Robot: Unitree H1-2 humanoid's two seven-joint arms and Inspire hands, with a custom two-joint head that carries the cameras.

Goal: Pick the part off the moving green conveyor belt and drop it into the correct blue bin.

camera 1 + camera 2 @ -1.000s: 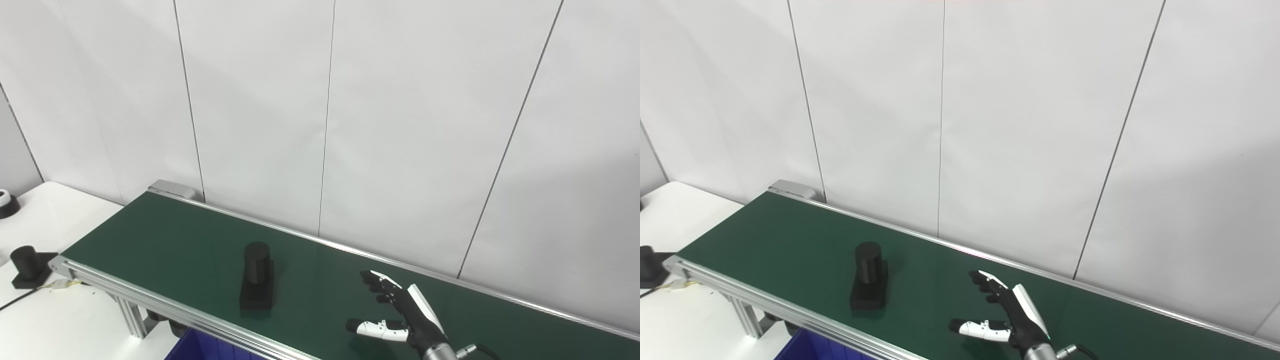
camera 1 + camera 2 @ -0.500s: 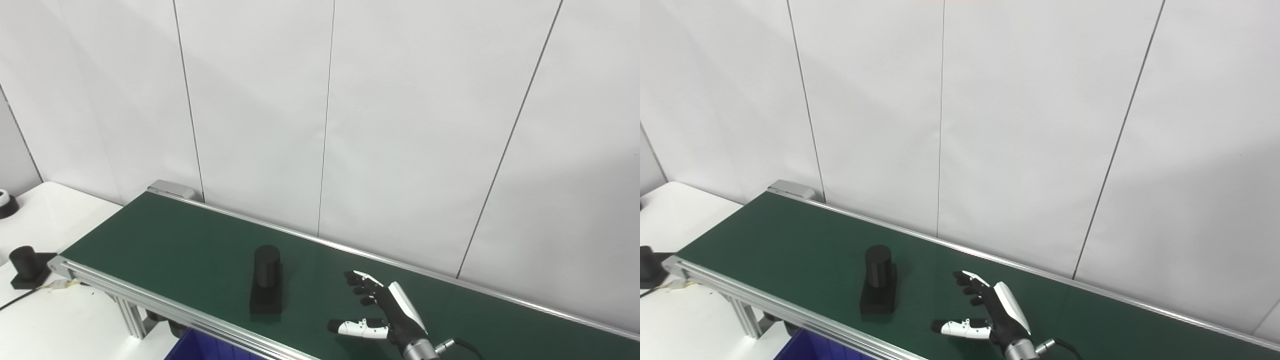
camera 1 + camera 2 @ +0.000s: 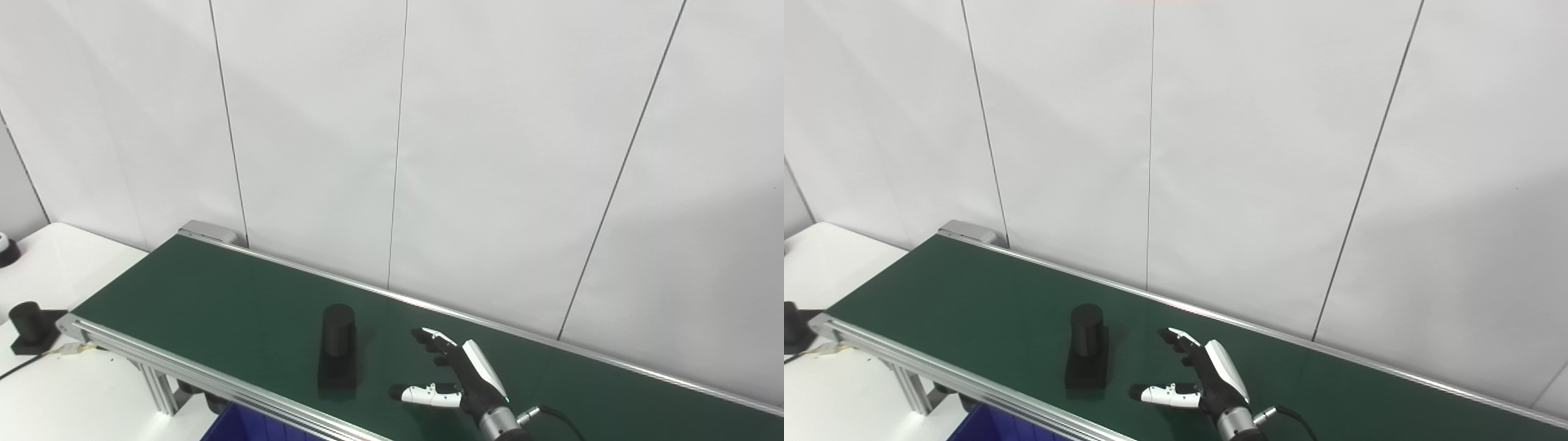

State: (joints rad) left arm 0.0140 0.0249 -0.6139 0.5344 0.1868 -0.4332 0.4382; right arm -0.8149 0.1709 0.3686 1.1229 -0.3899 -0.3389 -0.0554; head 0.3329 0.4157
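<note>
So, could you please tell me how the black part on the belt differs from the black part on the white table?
The part on the belt rests on the green belt beside the open right hand; the part on the table sits alone off its end. The belt one looks bigger. Both are black cylinders on flat bases.

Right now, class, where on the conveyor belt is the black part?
In the left eye view the black part stands left of centre on the green conveyor belt, near its front rail, just left of the open right hand.

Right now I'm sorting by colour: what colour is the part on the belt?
Black all over; the part shows best in the left eye view.
</note>
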